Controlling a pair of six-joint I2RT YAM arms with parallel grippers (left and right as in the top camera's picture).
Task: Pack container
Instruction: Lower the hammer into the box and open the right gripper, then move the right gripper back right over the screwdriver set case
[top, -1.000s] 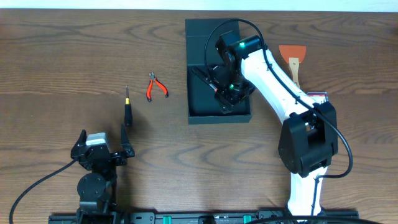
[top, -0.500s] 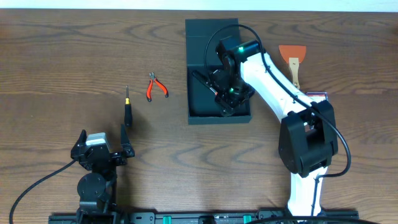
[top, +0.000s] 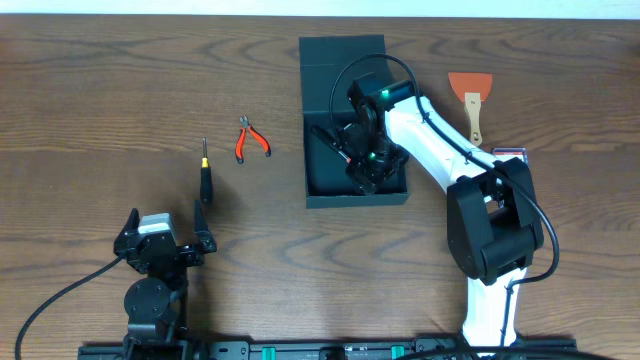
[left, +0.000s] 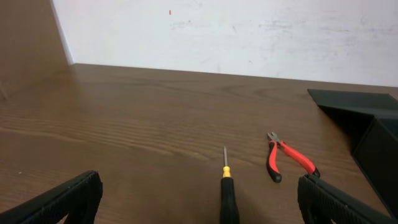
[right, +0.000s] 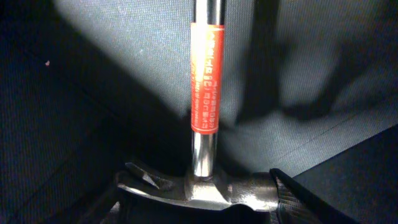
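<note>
Dark wood-grain tabletop (top: 100, 100) fills the overhead view, and the left wrist camera shows a white wall (left: 249, 31) behind its far edge. The container (top: 357, 199) sits right of centre on the tabletop, with its flap lid folded back on the far side and its inside exposed. The right arm reaches down into it, so the right gripper (top: 367, 168) hangs low in the near right part of the box. The right wrist view shows a hammer (right: 205, 99) lying on the container floor, its chrome shaft with a red label running away from the camera. The hammer's head sits between the part-open jaws. A dark ribbed finger is right beside one end of the head, but whether the jaws actually press on it cannot be told. The left gripper (top: 166, 232) rests near the front left edge, spread fully wide and holding nothing. Ahead of it lie a black-handled screwdriver (top: 206, 172) with a yellow collar and, a little farther right, red-handled pliers (top: 251, 140), both well apart from the container. A scraper (top: 472, 100) with an orange blade and wooden handle lies to the right of the box.
</note>
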